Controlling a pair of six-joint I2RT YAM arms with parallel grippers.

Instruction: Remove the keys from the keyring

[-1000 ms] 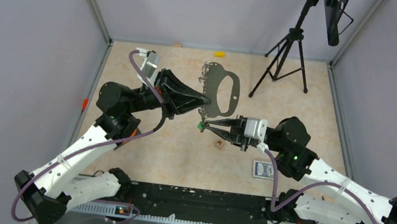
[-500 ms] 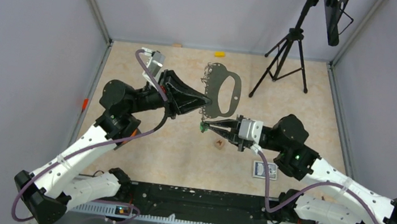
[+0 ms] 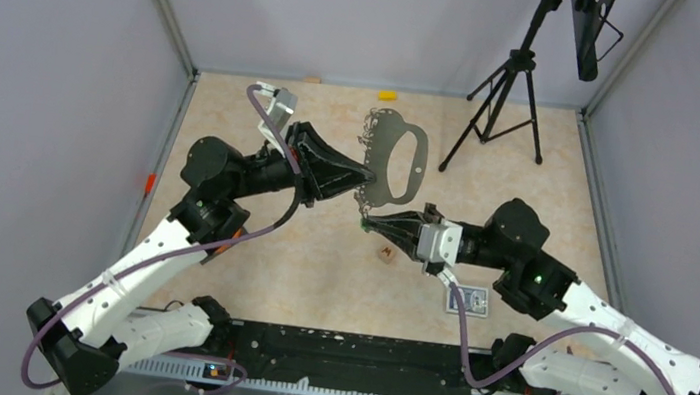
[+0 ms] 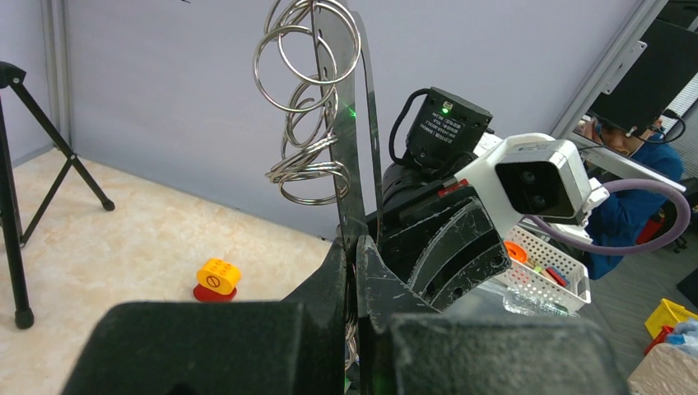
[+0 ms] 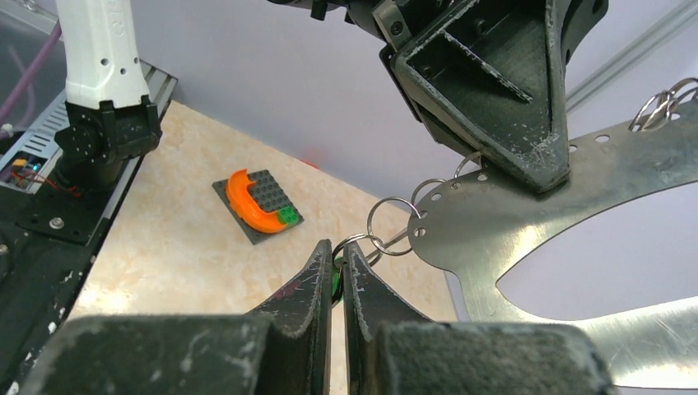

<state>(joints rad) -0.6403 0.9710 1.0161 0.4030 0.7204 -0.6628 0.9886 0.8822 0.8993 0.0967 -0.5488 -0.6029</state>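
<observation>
Keyring (image 3: pixel 383 161) is being gripped edge-on by closed L claw (image 3: pixel 369 173); green-headed key (image 5: pixel 335 276) is being pinched at tips of closed R claw (image 5: pixel 336 251).

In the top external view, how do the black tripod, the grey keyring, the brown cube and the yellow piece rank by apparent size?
Largest: black tripod.
Next: keyring.
Unranked: brown cube and yellow piece, both tiny, look alike.

Left arm (image 3: pixel 152 259) and right arm (image 3: pixel 613 321): white links, black joints, purple cables (image 3: pixel 464 324); black base plate (image 3: pixel 357 355) at 6 o'clock
</observation>
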